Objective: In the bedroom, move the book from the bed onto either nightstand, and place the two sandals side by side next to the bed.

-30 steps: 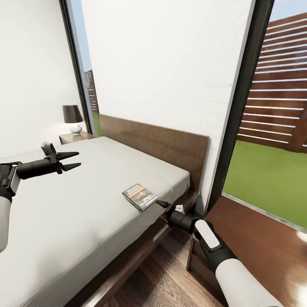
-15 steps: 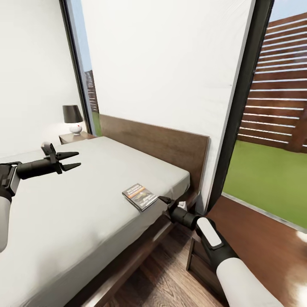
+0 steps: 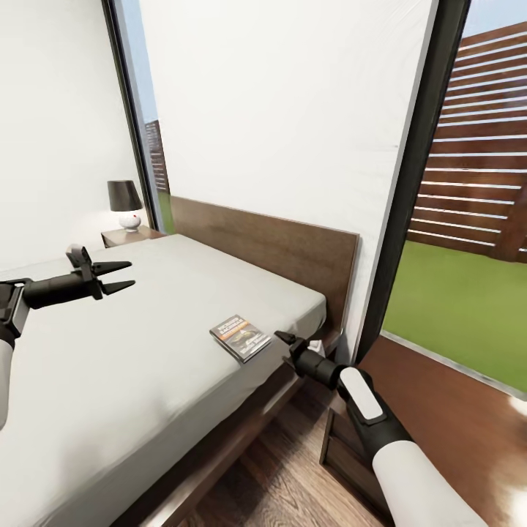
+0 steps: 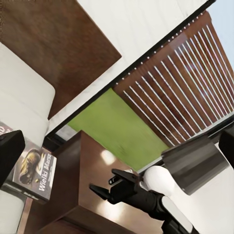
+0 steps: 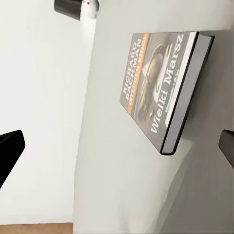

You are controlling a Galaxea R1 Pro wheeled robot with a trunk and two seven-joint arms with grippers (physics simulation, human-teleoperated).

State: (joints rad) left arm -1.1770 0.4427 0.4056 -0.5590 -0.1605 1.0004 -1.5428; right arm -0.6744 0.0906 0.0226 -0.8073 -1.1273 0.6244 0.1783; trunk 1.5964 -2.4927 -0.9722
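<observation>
The book [image 3: 240,337] lies flat on the light-grey mattress of the bed [image 3: 132,344], near its right edge; the right wrist view shows its cover [image 5: 156,87] close up. My right gripper [image 3: 282,338] is open just right of the book at mattress height, not touching it, and also appears in the left wrist view [image 4: 105,185]. My left gripper [image 3: 123,274] hovers open and empty over the mattress's left part. One nightstand [image 3: 342,448] stands below my right forearm, another nightstand [image 3: 128,236] at the far side. The sandals are out of view.
A dark-shaded lamp [image 3: 125,204] stands on the far nightstand. The brown headboard [image 3: 278,249] backs onto a white wall between tall windows [image 3: 468,219]. Wood-plank floor [image 3: 285,476] runs between the bed frame and the near nightstand, which also carries a lamp [image 4: 187,168].
My right gripper has risen slightly and edged away from the book's right edge. My left gripper has drawn back a little to the left. The book has not moved.
</observation>
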